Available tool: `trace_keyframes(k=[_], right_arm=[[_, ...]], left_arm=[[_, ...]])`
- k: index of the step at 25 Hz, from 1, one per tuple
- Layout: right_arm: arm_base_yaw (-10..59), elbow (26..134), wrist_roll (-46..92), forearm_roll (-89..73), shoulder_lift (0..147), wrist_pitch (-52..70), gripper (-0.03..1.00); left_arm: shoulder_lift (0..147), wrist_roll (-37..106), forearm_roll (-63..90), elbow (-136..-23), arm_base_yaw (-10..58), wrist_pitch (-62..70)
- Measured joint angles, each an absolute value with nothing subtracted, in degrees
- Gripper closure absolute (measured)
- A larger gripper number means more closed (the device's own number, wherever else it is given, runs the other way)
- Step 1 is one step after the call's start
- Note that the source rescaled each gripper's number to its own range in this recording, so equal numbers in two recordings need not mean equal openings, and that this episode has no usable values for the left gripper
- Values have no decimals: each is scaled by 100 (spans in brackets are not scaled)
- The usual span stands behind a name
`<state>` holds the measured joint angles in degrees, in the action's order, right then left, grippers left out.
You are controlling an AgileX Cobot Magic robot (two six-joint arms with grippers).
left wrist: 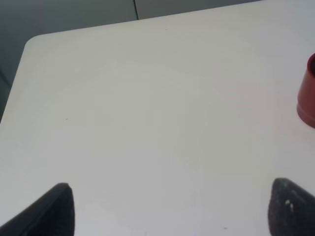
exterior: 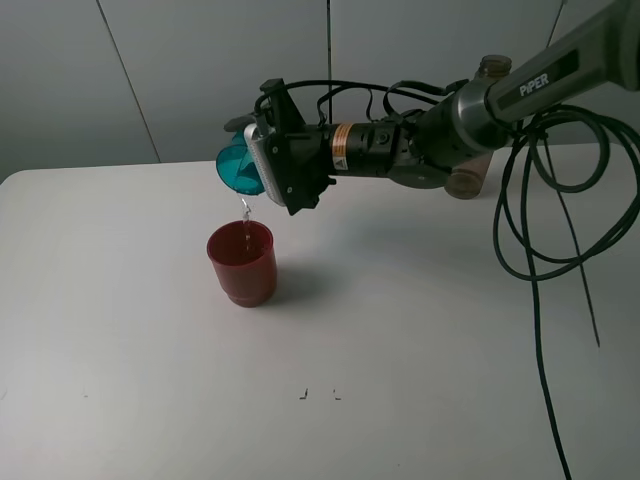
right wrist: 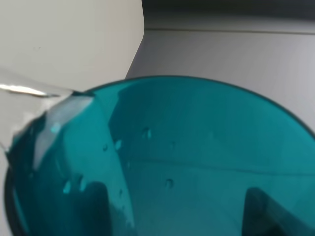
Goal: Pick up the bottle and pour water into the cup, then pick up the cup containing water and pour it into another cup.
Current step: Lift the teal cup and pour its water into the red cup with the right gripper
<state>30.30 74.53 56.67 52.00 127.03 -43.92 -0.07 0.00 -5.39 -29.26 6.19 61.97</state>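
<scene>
My right gripper (exterior: pixel 252 165) is shut on the teal cup (exterior: pixel 236 166), holding it tipped on its side above the table. A thin stream of water (exterior: pixel 245 212) falls from its rim into the red cup (exterior: pixel 242 262), which stands upright just below. The right wrist view looks into the teal cup (right wrist: pixel 187 157), with water running over its rim (right wrist: pixel 29 91) and the dark fingers (right wrist: pixel 93 206) showing through its wall. The bottle (exterior: pixel 491 67) stands behind the right arm, mostly hidden. My left gripper (left wrist: pixel 170 211) hangs open over bare table, with the red cup (left wrist: pixel 307 93) at the view's edge.
The white table (exterior: pixel 150 350) has its back edge against a grey wall. Black cables (exterior: pixel 540 230) hang from the right arm over the table's right side. Two small dark marks (exterior: pixel 318 393) sit near the front middle.
</scene>
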Motion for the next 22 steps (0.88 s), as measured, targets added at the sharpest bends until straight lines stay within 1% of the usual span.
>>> trace_keyframes(k=[15,22], right_arm=[[3067,7453,6587,5436,12695,-4417,93],[3092,7453,6687,5569,12695,-4429,93]], left_arm=[[-7,0,-539,-2926,619,6197],[-7,0,-539,-2926,619,6197]])
